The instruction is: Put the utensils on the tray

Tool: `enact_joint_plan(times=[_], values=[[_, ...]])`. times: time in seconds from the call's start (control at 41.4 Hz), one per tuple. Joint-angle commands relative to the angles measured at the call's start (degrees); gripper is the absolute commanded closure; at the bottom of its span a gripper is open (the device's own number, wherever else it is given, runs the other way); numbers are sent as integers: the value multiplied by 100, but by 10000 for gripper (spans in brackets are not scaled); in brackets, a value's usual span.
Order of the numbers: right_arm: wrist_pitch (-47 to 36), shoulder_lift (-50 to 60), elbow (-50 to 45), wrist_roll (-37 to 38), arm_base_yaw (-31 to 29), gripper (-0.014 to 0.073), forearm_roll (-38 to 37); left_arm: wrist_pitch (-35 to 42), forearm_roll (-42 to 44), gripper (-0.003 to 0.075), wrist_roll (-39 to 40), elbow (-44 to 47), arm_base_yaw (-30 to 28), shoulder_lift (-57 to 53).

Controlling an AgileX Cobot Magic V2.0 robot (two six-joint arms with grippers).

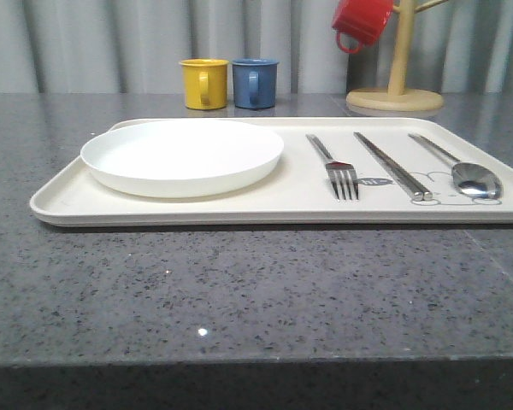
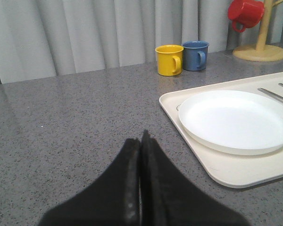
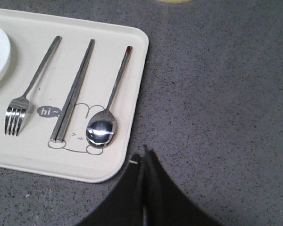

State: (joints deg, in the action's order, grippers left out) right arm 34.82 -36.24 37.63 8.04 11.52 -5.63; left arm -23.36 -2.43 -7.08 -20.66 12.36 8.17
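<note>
The cream tray (image 1: 60,201) lies across the middle of the grey table. On it rest the white plate (image 1: 181,155) at the left, then the fork (image 1: 340,173), the chopsticks (image 1: 393,166) and the spoon (image 1: 474,178) side by side to the right. In the right wrist view the chopsticks (image 3: 73,96) and spoon (image 3: 104,129) lie over the bunny drawing. My right gripper (image 3: 142,157) is shut and holds nothing, over bare table just off the tray's near right corner (image 3: 108,172). My left gripper (image 2: 141,139) is shut and holds nothing, left of the tray (image 2: 217,167) and plate (image 2: 236,120).
A yellow mug (image 1: 203,83) and a blue mug (image 1: 255,82) stand behind the tray. A red mug (image 1: 361,21) hangs on a wooden mug tree (image 1: 397,68) at the back right. Grey curtain closes the back. Open grey tabletop lies in front of the tray.
</note>
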Motion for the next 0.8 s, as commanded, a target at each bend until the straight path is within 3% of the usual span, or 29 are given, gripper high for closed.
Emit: enact_joint_plan(times=[0.0,0.169,0.314,0.774], values=[[-1095,709,-545,-56,-14,663,-140,458,-49,739,44,-142,-2,59],[-1746,1808,-1473,-56,-14,663,-140,458,-49,739,44,-142,-2,59],[-1982,2357,-1718,-56,-14,663,-140,458,-49,739,44,-142,-2,59],[-1979,2458,-1737,-56,-14,663,-140,458,-49,739,44,-142,-2,59]])
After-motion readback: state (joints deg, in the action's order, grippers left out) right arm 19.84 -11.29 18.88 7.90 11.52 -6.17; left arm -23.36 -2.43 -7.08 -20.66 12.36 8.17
